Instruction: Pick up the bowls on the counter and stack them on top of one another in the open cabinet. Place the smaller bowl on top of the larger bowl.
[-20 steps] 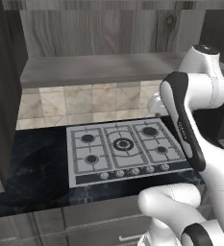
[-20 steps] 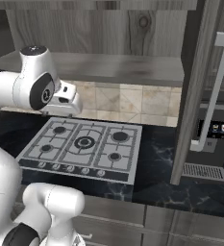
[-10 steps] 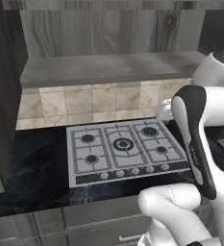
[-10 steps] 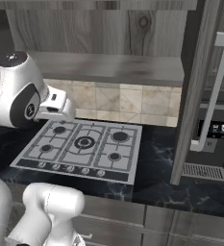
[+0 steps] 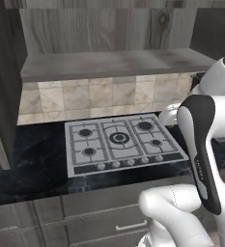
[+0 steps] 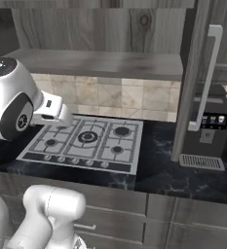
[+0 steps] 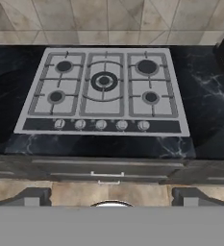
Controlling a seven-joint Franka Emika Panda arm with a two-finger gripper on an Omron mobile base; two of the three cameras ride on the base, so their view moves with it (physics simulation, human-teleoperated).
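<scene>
progress: looks like square one, nothing picked up or stacked as far as I can tell

bowls: honestly can't spot either one, so no idea where they sit

counter (image 7: 207,103): black marble top with the steel hob (image 7: 104,91) set in its middle; a coffee machine (image 6: 208,129) stands at the right end by the back edge

open cabinet: its door (image 6: 198,78) with the long bar handle hangs swung out above the counter's right end; inside is hidden

gripper (image 7: 108,196): fingers spread wide, holding nothing, hanging out past the counter's front edge and looking down at the hob

left to do: basically everything. Find both bowls, big mottled one into the cabinet first, small one on top
</scene>
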